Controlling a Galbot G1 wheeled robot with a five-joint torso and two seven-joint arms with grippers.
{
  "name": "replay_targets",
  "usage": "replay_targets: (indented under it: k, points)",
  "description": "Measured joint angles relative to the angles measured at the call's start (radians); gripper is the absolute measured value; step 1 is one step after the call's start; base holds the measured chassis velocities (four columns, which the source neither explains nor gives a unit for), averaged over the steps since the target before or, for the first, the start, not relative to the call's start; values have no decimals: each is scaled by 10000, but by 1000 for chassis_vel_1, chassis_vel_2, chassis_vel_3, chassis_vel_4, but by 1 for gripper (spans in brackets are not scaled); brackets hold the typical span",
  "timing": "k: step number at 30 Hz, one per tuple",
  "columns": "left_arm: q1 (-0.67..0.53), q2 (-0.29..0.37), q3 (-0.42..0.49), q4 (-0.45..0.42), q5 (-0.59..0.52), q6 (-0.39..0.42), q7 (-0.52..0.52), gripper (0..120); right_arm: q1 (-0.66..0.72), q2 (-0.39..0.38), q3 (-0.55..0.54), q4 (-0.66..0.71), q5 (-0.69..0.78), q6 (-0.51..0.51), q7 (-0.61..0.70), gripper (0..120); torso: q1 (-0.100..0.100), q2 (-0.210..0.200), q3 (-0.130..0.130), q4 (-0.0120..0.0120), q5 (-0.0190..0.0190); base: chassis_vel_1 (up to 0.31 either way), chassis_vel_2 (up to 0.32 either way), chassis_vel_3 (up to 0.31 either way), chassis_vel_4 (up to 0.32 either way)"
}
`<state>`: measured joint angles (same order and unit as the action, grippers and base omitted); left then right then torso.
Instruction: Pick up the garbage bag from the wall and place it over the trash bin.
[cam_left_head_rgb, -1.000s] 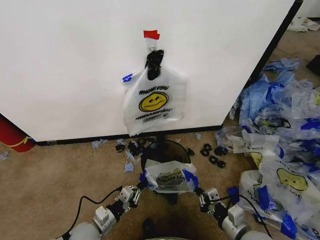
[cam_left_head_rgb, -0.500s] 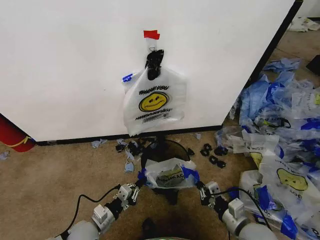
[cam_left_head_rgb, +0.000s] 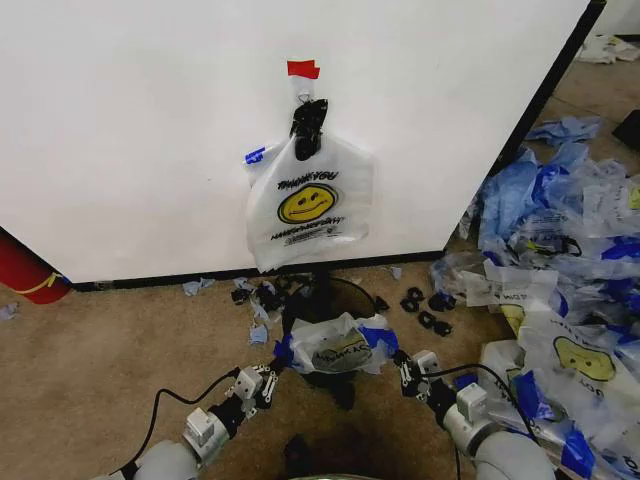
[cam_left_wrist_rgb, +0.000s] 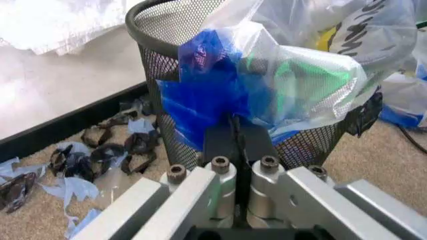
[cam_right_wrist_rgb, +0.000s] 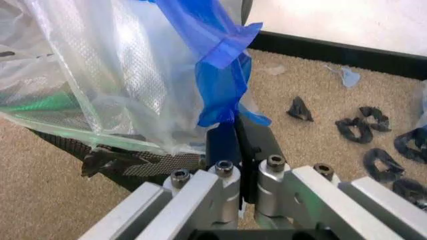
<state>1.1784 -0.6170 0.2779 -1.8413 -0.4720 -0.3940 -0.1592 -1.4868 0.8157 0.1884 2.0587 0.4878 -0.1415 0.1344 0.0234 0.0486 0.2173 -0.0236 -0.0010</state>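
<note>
My left gripper (cam_left_wrist_rgb: 235, 131) is clenched on a blue tape strip at one end of the garbage bag (cam_left_head_rgb: 340, 350), pads together with the plastic pinched between them, just outside the near-left wall of the trash bin (cam_left_wrist_rgb: 157, 60). My right gripper (cam_right_wrist_rgb: 236, 129) is clamped the same way on the blue strip at the bag's other end, just off the bin's near-right wall. Seen from my head camera, the left gripper (cam_left_head_rgb: 272, 378) and the right gripper (cam_left_head_rgb: 403, 372) flank the trash bin (cam_left_head_rgb: 345, 292), and the bag is stretched between them with its long axis running left to right across the bin's near rim, its crumpled middle sagging over the opening. The bin's far rim is uncovered, so, as I judge it, the mouth of the bag must go away from me, toward the wall, to ring the whole rim; both arms are about equally close to the bin. Beyond the bin, a second smiley bag (cam_left_head_rgb: 308, 205) hangs from a black clip (cam_left_head_rgb: 308, 128) on the white wall (cam_left_head_rgb: 130, 130).
</note>
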Motion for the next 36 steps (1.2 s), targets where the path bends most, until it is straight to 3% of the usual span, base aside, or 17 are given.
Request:
replay_targets:
  k: [4, 8, 16, 21, 22, 25, 31, 36]
  points:
    - [10, 6, 30, -20, 81, 46, -86, 1, -4, 33, -23, 42, -17, -7, 255, 0, 0, 0, 0, 0, 1, 0, 0, 0, 0]
    - [33, 22, 57, -21, 127, 53, -110, 13, -45, 36, -5, 122, -10, -85, 322, 2, 0, 0, 0, 0, 1, 0, 0, 0, 0]
    - [74, 44, 93, -82, 158, 58, -117, 44, -221, -27, 101, 482, 245, -747, 591, 34, 0, 0, 0, 0, 0, 0, 0, 0, 0]
    - [121, 66, 88, -111, 174, 59, -97, 57, -320, -103, 156, 644, 310, -962, 596, 47, 0, 0, 0, 0, 0, 0, 0, 0, 0]
    - [144, 80, 84, -116, 191, 58, -89, 65, -361, -129, 179, 725, 326, -1038, 583, 55, 0, 0, 0, 0, 0, 0, 0, 0, 0]
    - [172, 109, 76, -124, 226, 58, -83, 72, -435, -155, 198, 873, 337, -1138, 558, 62, 0, 0, 0, 0, 0, 0, 0, 0, 0]
    - [251, 265, 1, -290, 244, 58, -84, 98, -667, -291, 254, 1333, 358, -1372, 536, 88, 0, 0, 0, -1, 0, 0, 0, 0, 0]
    - [343, 293, -64, -345, 279, 58, -90, 100, -748, -307, 255, 1499, 404, -1508, 696, 99, 0, 0, 0, 0, 0, 0, 0, 0, 0]
